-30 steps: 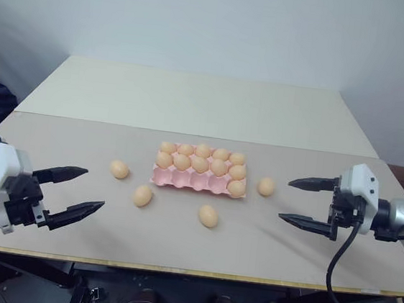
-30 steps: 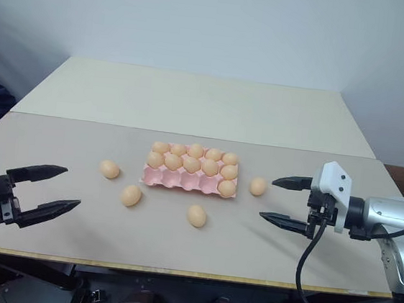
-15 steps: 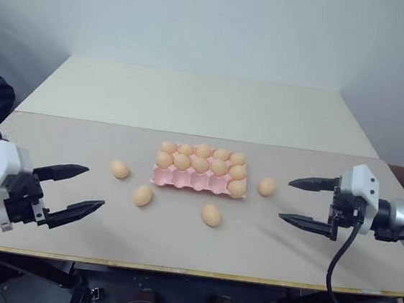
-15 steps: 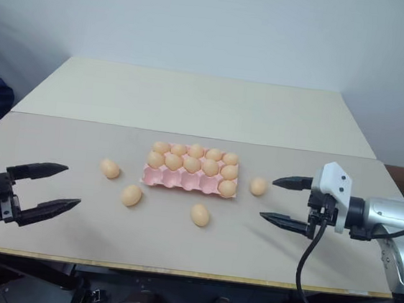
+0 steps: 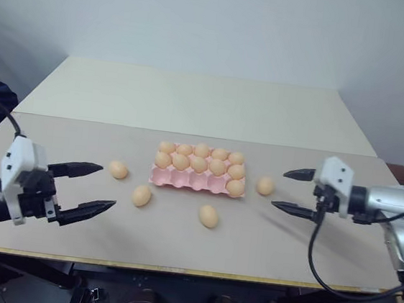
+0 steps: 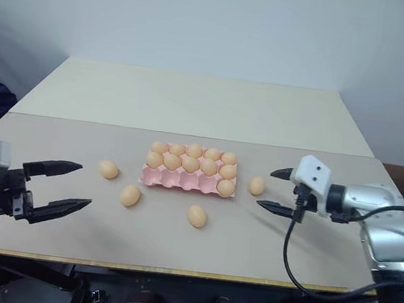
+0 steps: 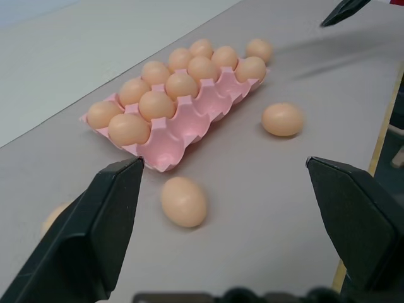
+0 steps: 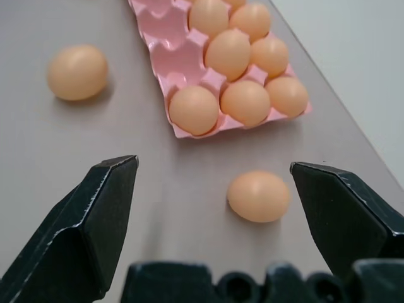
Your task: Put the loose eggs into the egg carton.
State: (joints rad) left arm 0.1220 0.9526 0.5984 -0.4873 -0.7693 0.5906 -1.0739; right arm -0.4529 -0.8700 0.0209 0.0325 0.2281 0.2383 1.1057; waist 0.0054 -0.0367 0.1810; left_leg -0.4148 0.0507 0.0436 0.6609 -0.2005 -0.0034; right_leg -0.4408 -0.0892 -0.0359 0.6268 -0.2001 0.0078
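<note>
The pink egg carton (image 5: 188, 181) lies mid-table; its two far rows are full of eggs and its near row holds one egg at the right end. Loose eggs lie around it: one at its left (image 5: 118, 169), one at the front left (image 5: 141, 195), one in front (image 5: 208, 216), and one at its right (image 5: 265, 186). My right gripper (image 5: 279, 189) is open, just right of that right-hand egg (image 8: 259, 196), which lies ahead between the fingers without touching them. My left gripper (image 5: 108, 186) is open and empty, near the two left eggs; the nearer one (image 7: 184, 201) lies just ahead of it.
The grey tabletop (image 5: 322, 244) ends in a front edge close below both grippers. A second, cream table surface (image 5: 192, 103) adjoins behind, with a plain wall beyond it.
My right gripper has moved forward and inward, closer to the egg right of the carton. The left gripper has barely shifted. Eggs and carton lie as before.
</note>
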